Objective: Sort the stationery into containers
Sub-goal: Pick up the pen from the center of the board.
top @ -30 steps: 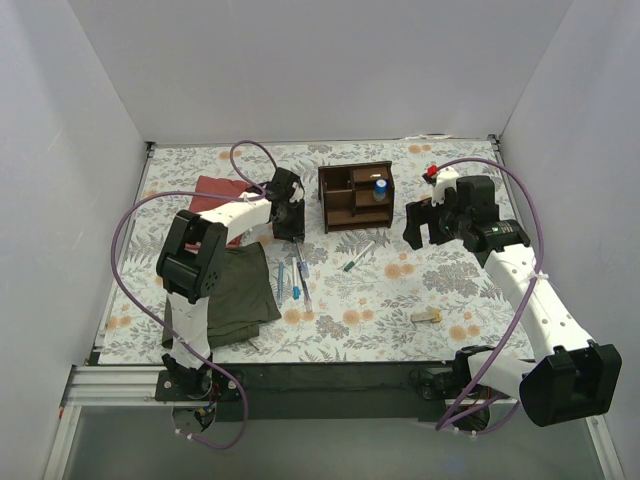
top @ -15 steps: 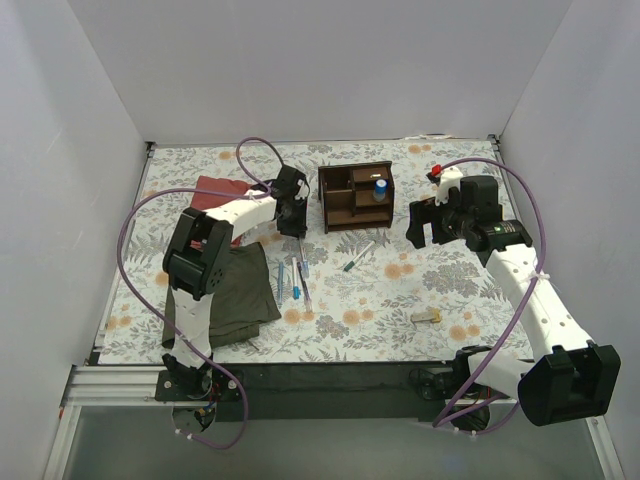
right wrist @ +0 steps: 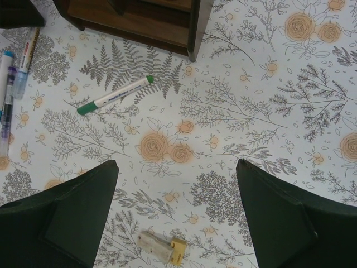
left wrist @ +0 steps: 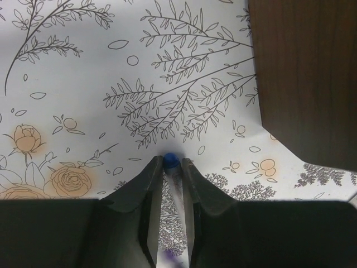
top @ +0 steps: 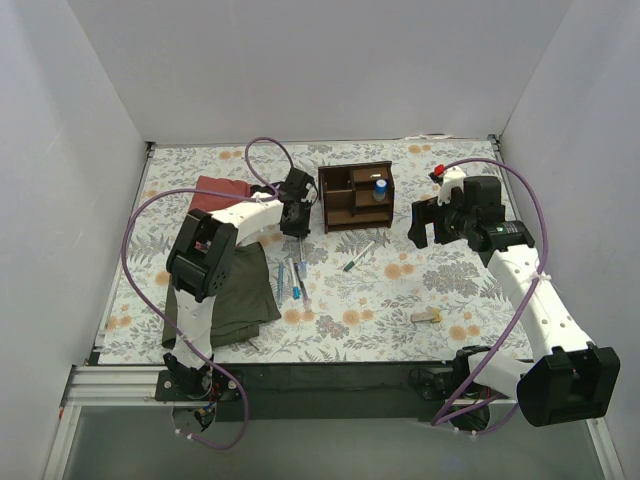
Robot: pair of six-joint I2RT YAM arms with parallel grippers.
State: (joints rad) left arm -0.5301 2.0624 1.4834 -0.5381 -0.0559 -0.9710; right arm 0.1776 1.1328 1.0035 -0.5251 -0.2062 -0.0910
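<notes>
Farthest left lie the olive cloth [top: 225, 290] and the red cloth [top: 220, 190], neither of them mine to sort. Next comes my left gripper [left wrist: 171, 163], reached out over the table [top: 450, 280] and pinched on a blue-tipped pen [left wrist: 177, 190]; the fingers [left wrist: 139, 184] press its clear barrel from both sides; whether it is off the surface I cannot tell. Its long axis runs along the gap between the fingers, blue end foremost and the rest hidden back toward my wrist.

Nearer me, the loose pens [top: 292, 278] wait in a small bunch by the olive cloth's edge. The organiser [top: 356, 195] stands just beside the left gripper on its right; in the wrist view its dark side wall fills the upper right corner, so I judge the carry to be a short one, rightward and up over that wall, the pen then tipped to drop end-first into a compartment. The blue-capped cylinder [top: 380, 189] already sits in a right-hand compartment.

In front of the organiser the green-tipped marker [right wrist: 114, 96] lies slantwise, green end toward me; the eraser [right wrist: 162, 245] is well nearer my base. My right gripper [right wrist: 175, 167] hovers to the organiser's right, jaws spread wide and holding nothing; it is the nearer arm for marker and eraser.
</notes>
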